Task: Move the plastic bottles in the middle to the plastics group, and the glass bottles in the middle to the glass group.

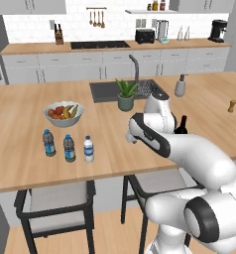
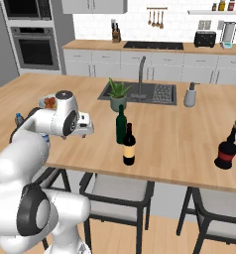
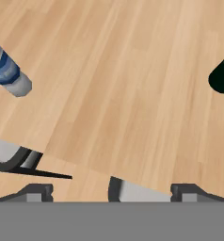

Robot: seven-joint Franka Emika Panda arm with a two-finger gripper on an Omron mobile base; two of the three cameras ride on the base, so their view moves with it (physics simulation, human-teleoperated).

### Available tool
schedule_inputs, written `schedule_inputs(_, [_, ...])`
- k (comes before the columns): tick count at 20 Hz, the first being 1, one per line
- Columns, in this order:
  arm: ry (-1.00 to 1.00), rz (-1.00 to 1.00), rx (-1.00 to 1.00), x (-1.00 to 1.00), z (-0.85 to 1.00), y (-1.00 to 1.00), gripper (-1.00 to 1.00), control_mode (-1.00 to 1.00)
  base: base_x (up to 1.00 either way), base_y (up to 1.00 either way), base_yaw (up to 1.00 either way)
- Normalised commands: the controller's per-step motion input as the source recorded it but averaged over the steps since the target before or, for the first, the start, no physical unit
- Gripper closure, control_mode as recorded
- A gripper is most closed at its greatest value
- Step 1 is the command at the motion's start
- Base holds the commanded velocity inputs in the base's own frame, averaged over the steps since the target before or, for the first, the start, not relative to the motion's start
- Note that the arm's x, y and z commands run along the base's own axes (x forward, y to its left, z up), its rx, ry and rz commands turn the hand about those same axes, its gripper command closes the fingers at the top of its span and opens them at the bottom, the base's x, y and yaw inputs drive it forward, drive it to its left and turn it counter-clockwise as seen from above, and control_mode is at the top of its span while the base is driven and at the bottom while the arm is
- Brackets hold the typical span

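left base view shows the white water bottle point(image 1: 88, 149) standing just beside the two dark water bottles point(image 1: 59, 145) at the 9 o'clock side of the counter point(image 1: 21, 163), so the plastic seems sorted already. in the right base view the green wine bottle point(image 2: 121, 125) and the brown bottle point(image 2: 129, 145) stand close together mid-counter, well apart from the reddish-brown glass bottle point(image 2: 227, 147) at 3 o'clock; judging by that, they have yet to be moved. the gripper point(image 3: 111, 192) hangs over bare wood with its fingers spread wide and nothing between them, probably freed for the next pick. in the hand view only a bottle's base shows at 9 o'clock, its cap cut off, and a dark shape at 3 o'clock is too cropped to name. the arm hides most of the glass pair in the left base view.
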Motion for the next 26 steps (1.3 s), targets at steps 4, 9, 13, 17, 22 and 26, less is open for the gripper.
schedule_inputs(4, [0.00, -0.10, 0.00, -0.11, 0.12, -0.99, -1.00, -1.00, 0.00, 0.00, 0.00])
schedule_inputs(9, [0.00, -0.16, 0.00, 0.00, 0.07, -0.98, -1.00, -1.00, 0.00, 0.00, 0.00])
schedule_inputs(13, [0.00, -0.17, -0.03, 0.00, 0.10, -0.95, -1.00, -1.00, 0.00, 0.00, 0.00])
schedule_inputs(17, [0.00, -0.17, -0.06, 0.00, 0.18, -0.94, -1.00, -1.00, 0.00, 0.00, 0.00])
schedule_inputs(22, [0.00, -0.09, -0.02, 0.00, 0.14, -0.69, -1.00, -1.00, 0.00, 0.00, 0.00])
schedule_inputs(26, [-0.04, 0.00, 0.03, 0.14, 0.00, -0.04, -1.00, -1.00, 0.00, 0.00, 0.00])
